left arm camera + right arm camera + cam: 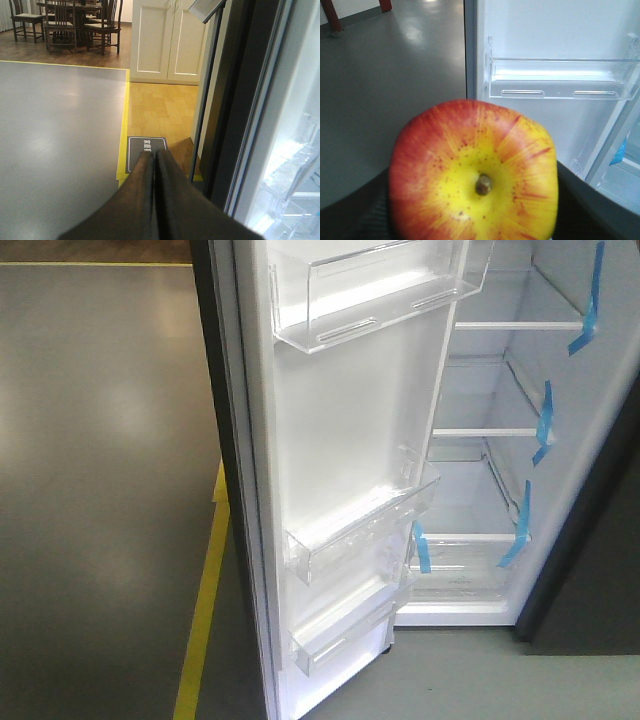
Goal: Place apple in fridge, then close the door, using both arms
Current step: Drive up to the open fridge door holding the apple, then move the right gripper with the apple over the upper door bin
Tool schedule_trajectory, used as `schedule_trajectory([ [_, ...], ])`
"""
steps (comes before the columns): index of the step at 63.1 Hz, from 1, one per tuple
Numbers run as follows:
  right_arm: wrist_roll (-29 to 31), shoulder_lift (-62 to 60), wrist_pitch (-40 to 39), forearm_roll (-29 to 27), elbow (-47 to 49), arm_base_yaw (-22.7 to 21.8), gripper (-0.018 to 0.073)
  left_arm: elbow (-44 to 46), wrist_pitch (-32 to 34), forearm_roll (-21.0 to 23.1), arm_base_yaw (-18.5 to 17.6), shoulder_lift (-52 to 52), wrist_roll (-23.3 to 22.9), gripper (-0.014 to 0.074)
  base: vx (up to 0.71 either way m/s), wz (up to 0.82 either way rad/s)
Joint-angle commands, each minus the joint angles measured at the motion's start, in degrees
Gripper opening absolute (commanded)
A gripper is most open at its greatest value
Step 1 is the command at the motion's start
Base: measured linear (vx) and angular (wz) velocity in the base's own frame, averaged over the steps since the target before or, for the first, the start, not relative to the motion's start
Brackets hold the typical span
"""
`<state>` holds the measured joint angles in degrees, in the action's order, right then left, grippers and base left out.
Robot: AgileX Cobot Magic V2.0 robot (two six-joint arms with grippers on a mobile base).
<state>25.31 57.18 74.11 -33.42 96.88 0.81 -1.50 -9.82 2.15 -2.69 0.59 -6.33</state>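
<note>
Both steps remain: the right pincer (475, 205) grips the apple (475, 170) short of the fridge (480, 390), its door (350, 430) stands wide open, and the left pincer (155, 165) is pressed closed, empty.

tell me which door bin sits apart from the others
The top bin; a bare white stretch of door separates it from the two lower bins stacked close together.
</note>
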Motion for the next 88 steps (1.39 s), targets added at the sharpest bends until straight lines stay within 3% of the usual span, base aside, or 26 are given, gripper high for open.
schedule_trajectory([
  [1, 0.05, -0.09, -1.00, -1.95, 1.07, -0.01, -0.0003, -1.17, 4.11, 0.55, -0.24, 0.88, -0.46, -0.0006, 0.14, -0.01],
  [88, 0.05, -0.09, -1.00, -1.95, 1.07, -0.01, -0.0003, -1.17, 4.11, 0.55, -0.24, 0.88, -0.46, -0.0006, 0.09, -0.02],
])
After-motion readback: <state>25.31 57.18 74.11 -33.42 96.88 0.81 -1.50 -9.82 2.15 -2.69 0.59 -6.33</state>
